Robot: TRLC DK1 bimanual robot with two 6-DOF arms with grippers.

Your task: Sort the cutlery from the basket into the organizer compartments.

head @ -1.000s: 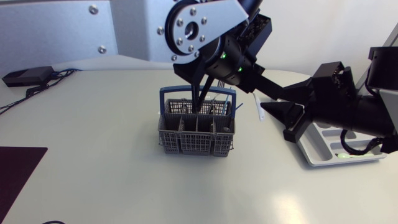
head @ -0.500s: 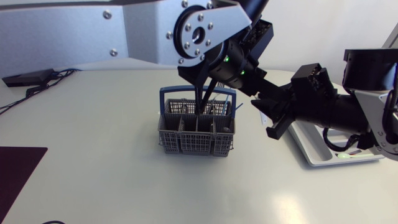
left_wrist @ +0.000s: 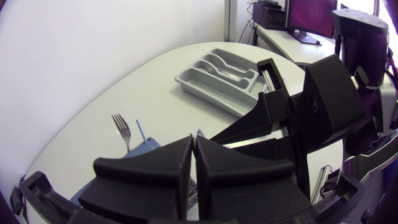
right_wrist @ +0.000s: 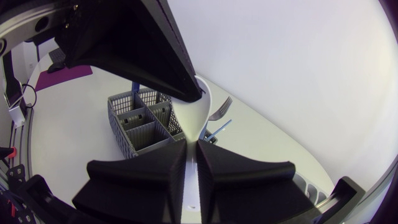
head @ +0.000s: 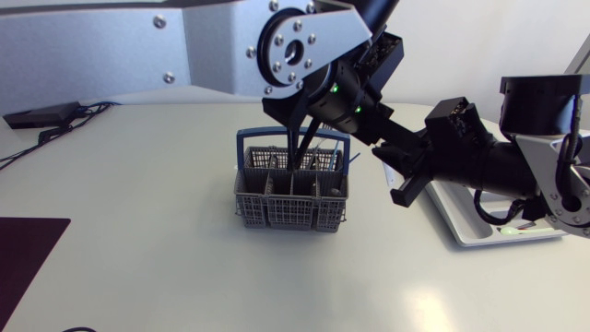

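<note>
**A:** What do we get from above?

**B:** Our left arm comes in from the far left and our right arm from the right. Their black wedge fingers meet just right of the grey plastic mesh basket (head: 291,210), above the white table (head: 138,231). The arms' own links hide the meeting point.

**A:** Do the wrist views fill that in?

**B:** Yes. In our right wrist view, the right gripper (right_wrist: 192,147) has its fingers drawn in on the narrow end of a flat white plastic utensil (right_wrist: 194,121), one finger against each edge. We cannot tell whether it is a knife or a spoon.

**A:** And our left gripper (left_wrist: 194,142)?

**B:** Its own view shows matte fingers pressed together, with only a thin seam between them. The right wrist view shows the utensil's broader end running in under that fingertip, so we read it as pinched there too.

**A:** Other cutlery?

**B:** A metal fork (left_wrist: 120,127), tines up, and a thin blue stick (right_wrist: 219,130) stand out of the basket. The basket has square cells, gridded walls and a blue hoop handle.

**A:** The organizer?

**B:** The light grey moulded organizer tray (left_wrist: 200,81) lies right of the basket, apart from it. The left wrist view shows its smooth curved compartments, which our right arm largely covers from above.
</note>
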